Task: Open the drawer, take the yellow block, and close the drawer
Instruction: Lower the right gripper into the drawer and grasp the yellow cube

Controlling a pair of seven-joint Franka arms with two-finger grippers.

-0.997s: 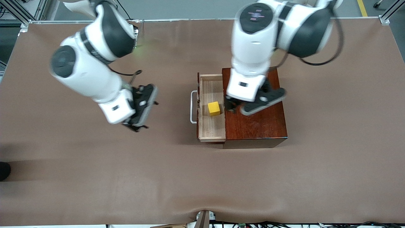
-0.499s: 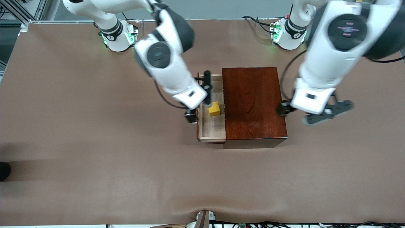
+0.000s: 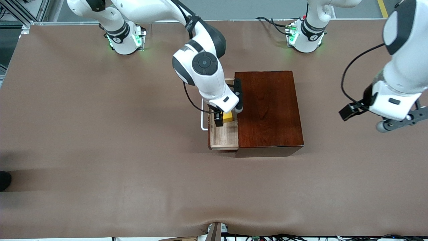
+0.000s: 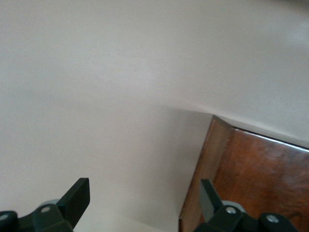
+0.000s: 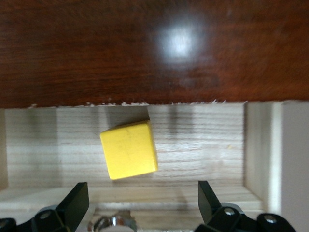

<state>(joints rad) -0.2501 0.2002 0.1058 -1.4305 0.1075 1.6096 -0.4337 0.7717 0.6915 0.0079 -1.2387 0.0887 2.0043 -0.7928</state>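
Note:
The drawer [image 3: 223,138] stands pulled out of the dark wooden box [image 3: 267,107], with its white loop handle [image 3: 202,117] toward the right arm's end. The yellow block [image 3: 229,116] lies flat on the drawer's pale floor, close to the box's edge. My right gripper [image 3: 237,99] hovers over the drawer and is open. In the right wrist view the yellow block [image 5: 129,150] sits just ahead of the gap between the fingertips [image 5: 77,200], untouched. My left gripper [image 3: 401,121] hangs open and holds nothing, over bare table toward the left arm's end.
The left wrist view shows brown table and one corner of the box [image 4: 251,179]. The arm bases [image 3: 125,38] [image 3: 306,36] stand along the table's edge farthest from the front camera. A metal handle mount [image 5: 110,223] shows on the drawer front.
The right arm swung from open table to above the drawer and the block. The left arm moved out from above the box top toward its own end of the table.

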